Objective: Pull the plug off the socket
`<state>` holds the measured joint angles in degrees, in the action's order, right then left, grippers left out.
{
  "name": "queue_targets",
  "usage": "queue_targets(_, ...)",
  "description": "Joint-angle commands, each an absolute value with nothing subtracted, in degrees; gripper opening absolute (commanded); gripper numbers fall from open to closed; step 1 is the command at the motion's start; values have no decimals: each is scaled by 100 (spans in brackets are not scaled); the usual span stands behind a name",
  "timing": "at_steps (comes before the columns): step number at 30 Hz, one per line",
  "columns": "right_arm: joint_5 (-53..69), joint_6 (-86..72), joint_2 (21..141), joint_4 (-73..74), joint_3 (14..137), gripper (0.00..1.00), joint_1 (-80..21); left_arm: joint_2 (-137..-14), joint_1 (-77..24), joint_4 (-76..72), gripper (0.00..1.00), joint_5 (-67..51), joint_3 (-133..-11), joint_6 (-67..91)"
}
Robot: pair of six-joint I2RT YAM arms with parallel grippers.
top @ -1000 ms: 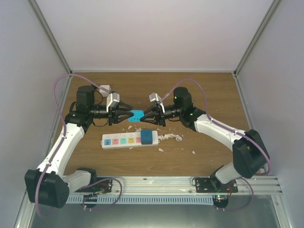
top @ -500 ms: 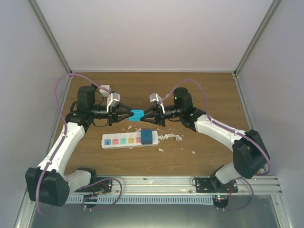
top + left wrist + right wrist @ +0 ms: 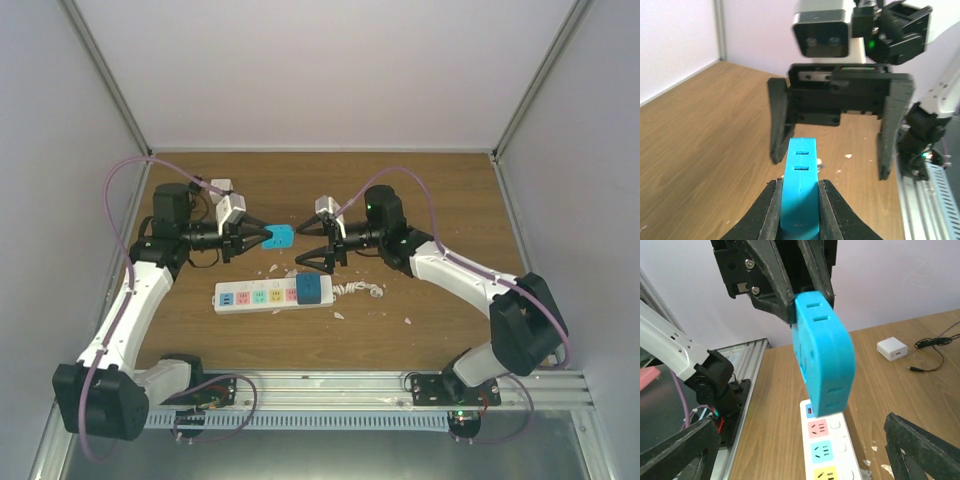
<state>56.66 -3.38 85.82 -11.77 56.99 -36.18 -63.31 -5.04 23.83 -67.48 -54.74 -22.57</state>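
- Starting at the left, we see the left gripper (image 3: 264, 237) reaching in beyond the socket's (image 3: 258, 296) far long edge, its two fingers clenched on the near end of the light-blue plug (image 3: 283, 236).
- That plug hangs in the air, clear of the socket and not touching it. In the left wrist view it stands on edge between the fingers, with two small slots showing on its narrow face.
- Just right of the plug, over the far side of the socket's right end, the right gripper (image 3: 298, 247) faces the left one. Its fingers are spread wide and grasp nothing (in the left wrist view they flank the plug but stand well apart from it).
- The socket itself lies flat on the wooden table (image 3: 440, 190), long side running left to right, nearer the arm bases than both grippers.
- Its outlets sit on coloured squares along the row, and a dark-blue block (image 3: 313, 289) is seated on its right end.
- From that right end a short coiled white cord (image 3: 360, 290) trails off.
- A few white flecks (image 3: 408, 321) lie on the table right of the socket.
- In the right wrist view we also see a small white charger (image 3: 893, 348) and a thin black cable (image 3: 935, 341) on the table beyond the socket.
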Motion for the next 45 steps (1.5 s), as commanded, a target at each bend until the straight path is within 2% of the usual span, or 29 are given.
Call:
queue_targets(1,5305,-31,8478,-939,5766,92,-3556,-6240,-252,2547,0,-6078,-5552,-2583)
queue_targets(12,5002,647,8535,-383,6007,99,-3494,-6357,-176,2657,0,-3579,-5471,-3471)
queue_targets(20,4920,914,8564,-84,6153,100,-3466,-6613,-184,2658,0,-2192,-5249,-4210)
queue_targets(29,4953,993,8597,-26,6156,100,-3463,-7231,-357,1627,0,-1134,-4745,-4359)
queue_targets(37,5097,974,8725,-27,6143,100,-3467,-8148,-529,1096,0,-533,-5119,-4263)
queue_targets(45,5041,905,8758,-81,6117,100,-3463,-8843,-789,90,0,586,-5078,-4646)
